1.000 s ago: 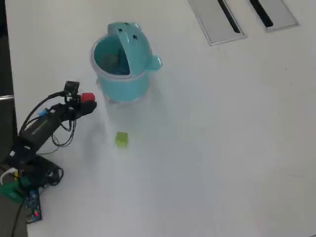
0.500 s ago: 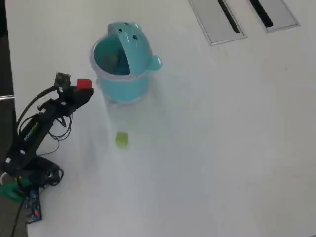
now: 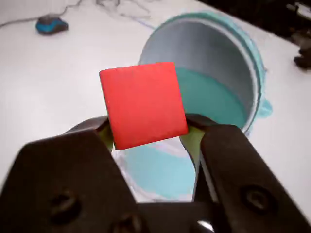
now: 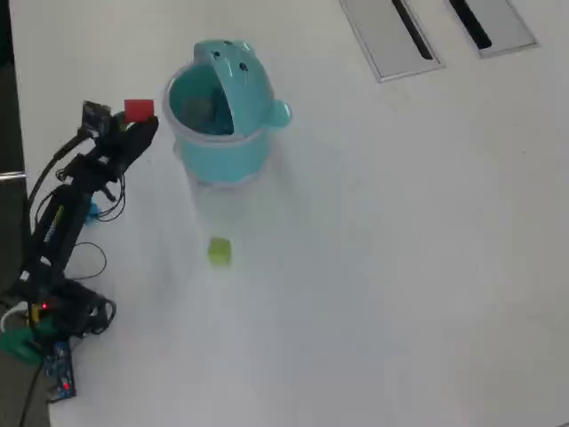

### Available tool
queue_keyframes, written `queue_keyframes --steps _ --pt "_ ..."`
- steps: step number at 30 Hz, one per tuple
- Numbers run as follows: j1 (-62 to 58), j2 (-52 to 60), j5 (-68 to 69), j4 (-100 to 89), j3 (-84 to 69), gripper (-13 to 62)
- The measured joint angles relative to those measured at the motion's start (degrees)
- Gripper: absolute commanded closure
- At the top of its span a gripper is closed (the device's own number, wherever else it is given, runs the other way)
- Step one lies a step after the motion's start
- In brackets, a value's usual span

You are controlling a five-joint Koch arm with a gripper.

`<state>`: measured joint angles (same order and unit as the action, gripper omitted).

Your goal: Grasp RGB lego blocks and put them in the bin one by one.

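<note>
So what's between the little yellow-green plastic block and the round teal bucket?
Only bare white table, overhead: the yellow-green block sits apart from the teal bucket.

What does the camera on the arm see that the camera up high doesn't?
Only the wrist view shows a small blue thing far off on the white table.

Only the overhead view shows the small yellow-green plastic block, the grey slotted panels and the bucket's domed lid.

Both show the hand gripping the red plastic cube beside the round light-teal plastic bucket.
</note>
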<state>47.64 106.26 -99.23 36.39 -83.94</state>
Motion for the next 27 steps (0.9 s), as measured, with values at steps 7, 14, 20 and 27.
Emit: queue_keyframes --steps 7,14,20,27 --pt "1.1 -7.9 0.8 -0.2 9.0 37.0" --pt "2.7 -17.7 0.8 -1.7 21.5 37.0" --pt "3.4 -25.0 0.7 -3.3 23.8 37.0" --pt "1.9 -31.5 0.4 -11.3 23.8 37.0"
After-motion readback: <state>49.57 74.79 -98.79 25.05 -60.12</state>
